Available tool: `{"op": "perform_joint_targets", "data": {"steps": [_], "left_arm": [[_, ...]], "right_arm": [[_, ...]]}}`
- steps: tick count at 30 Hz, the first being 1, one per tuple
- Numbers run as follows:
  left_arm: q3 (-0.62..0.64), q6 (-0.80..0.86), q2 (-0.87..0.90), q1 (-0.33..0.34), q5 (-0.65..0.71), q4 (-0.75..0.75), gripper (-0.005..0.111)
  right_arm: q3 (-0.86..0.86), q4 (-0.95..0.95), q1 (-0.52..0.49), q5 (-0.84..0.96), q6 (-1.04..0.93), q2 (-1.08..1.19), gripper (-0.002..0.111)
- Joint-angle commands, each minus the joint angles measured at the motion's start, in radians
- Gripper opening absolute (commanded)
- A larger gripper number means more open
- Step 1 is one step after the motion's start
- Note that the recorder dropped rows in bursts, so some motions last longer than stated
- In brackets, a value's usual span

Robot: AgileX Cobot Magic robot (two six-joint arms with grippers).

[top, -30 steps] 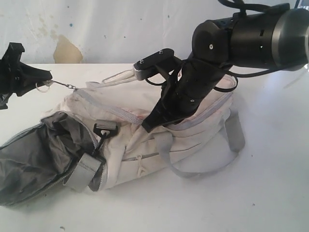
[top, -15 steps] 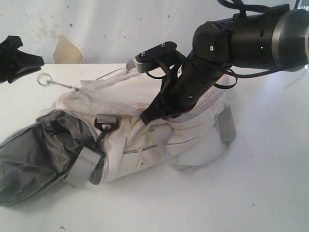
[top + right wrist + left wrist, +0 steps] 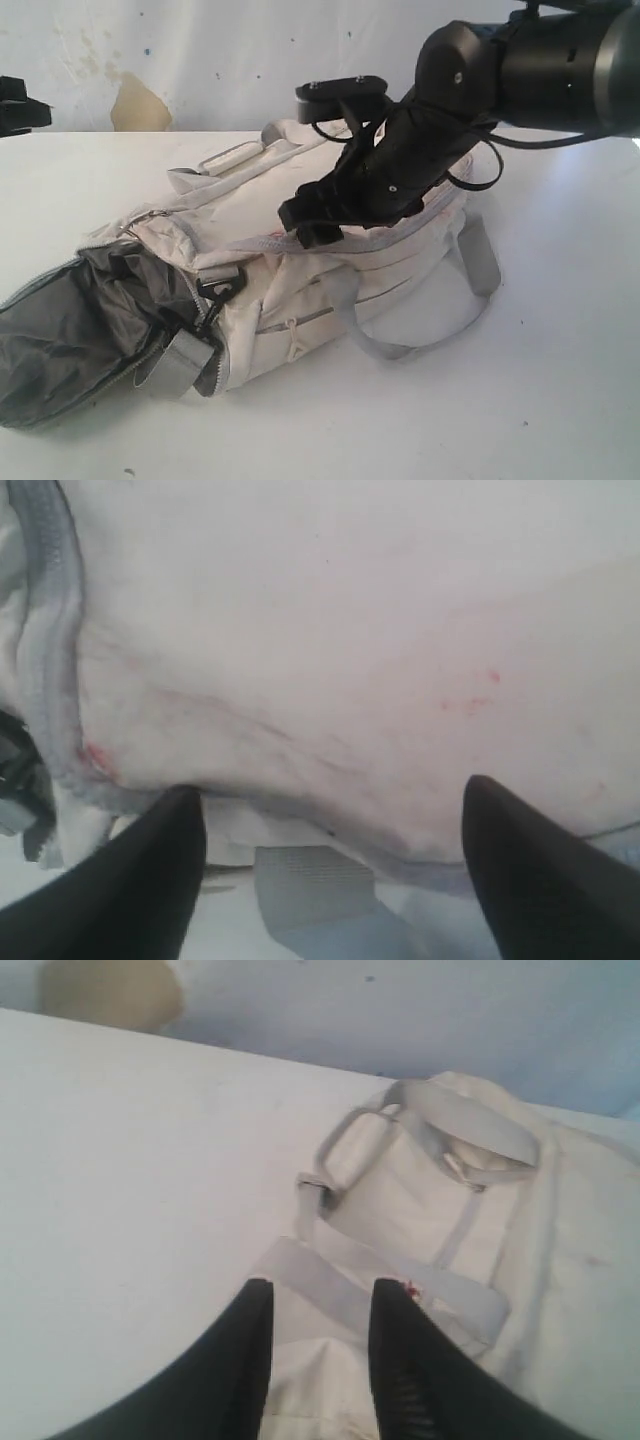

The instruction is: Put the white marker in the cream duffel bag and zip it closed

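The cream duffel bag (image 3: 275,300) lies on its side on the white table (image 3: 560,400), its left end gaping with dark lining (image 3: 70,320) showing. My right gripper (image 3: 308,222) hovers open just over the bag's top. In the right wrist view, the right gripper (image 3: 332,790) stands wide apart above stained cream fabric (image 3: 350,630), holding nothing. My left gripper (image 3: 20,108) sits at the far left edge, away from the bag. In the left wrist view, the left gripper (image 3: 325,1288) is open and empty, facing the bag's handle (image 3: 470,1125). The white marker is out of view.
Grey webbing straps (image 3: 480,265) loop off the bag's right end onto the table. A black buckle (image 3: 220,285) and a grey side strap (image 3: 180,360) sit by the open end. A wall (image 3: 220,50) backs the table.
My left gripper has let go of the zip pull ring and pulled back to the left edge. The pull dropped onto the bag. The right gripper lifted and shifted left; the bag slumped.
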Motion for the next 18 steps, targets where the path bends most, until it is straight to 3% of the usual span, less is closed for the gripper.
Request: {"op": "perform_joint_targets", "data": {"steps": [1,7,11,15,18], "left_arm": [[-0.007,-0.255,-0.084,-0.001,-0.102,0.276,0.033],[-0.007,-0.706,-0.165,-0.001,-0.065,0.753,0.028],[-0.007,-0.959,-0.22,-0.001,0.036,0.96,0.026],[-0.007,-1.09,-0.27,-0.012,0.173,1.124,0.02],[-0.007,-1.133,-0.302,-0.05,0.251,1.225,0.007]], "right_arm": [[-0.044,-0.055,-0.021,0.104,0.179,-0.061,0.067],[-0.112,-0.06,-0.115,0.293,0.195,-0.066,0.062],[-0.116,-0.06,-0.21,0.384,0.19,-0.066,0.047],[-0.116,-0.06,-0.304,0.432,0.183,-0.066,0.032],[-0.111,-0.06,-0.368,0.445,0.183,-0.066,0.023]]}}
